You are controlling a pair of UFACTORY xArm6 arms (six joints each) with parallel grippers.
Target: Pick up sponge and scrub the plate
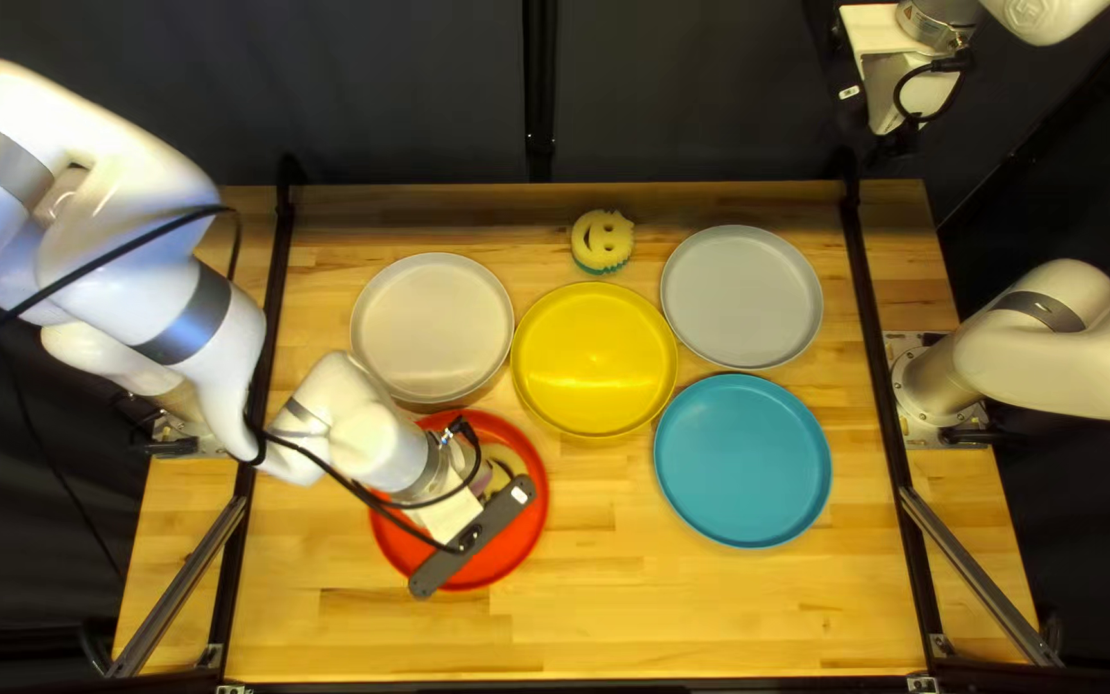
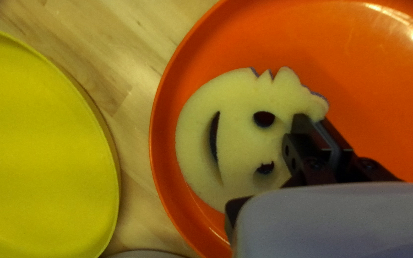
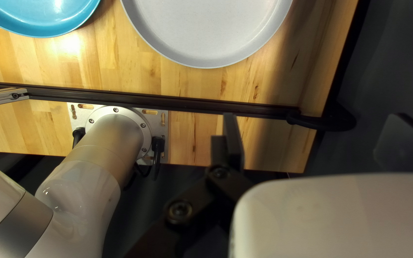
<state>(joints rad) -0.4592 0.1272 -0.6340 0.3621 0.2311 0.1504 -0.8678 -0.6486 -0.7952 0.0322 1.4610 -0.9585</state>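
Note:
My left gripper [image 1: 456, 514] is low over the red plate [image 1: 532, 521] in the top left view, partly covering a yellow sponge [image 1: 501, 463]. In the left wrist view, that smiling sponge [image 2: 235, 105] lies face-up over the same plate [image 2: 359, 86], towards its rim beside the yellow plate. My left gripper [image 2: 317, 125] pinches its edge near the eyes, fingers close together. My right gripper [image 1: 892, 90] is raised beyond the table's far edge. In the right wrist view, the right gripper [image 3: 315, 122] has its fingers wide apart, with nothing between them.
Nearby are a yellow plate [image 1: 595, 360], a whitish plate [image 1: 433, 327], a grey plate [image 1: 741, 297] and a blue plate [image 1: 743, 460]. Another smiling sponge [image 1: 603, 240] is behind the yellow plate. A dark rail [image 1: 878, 373] runs beside the right arm's base.

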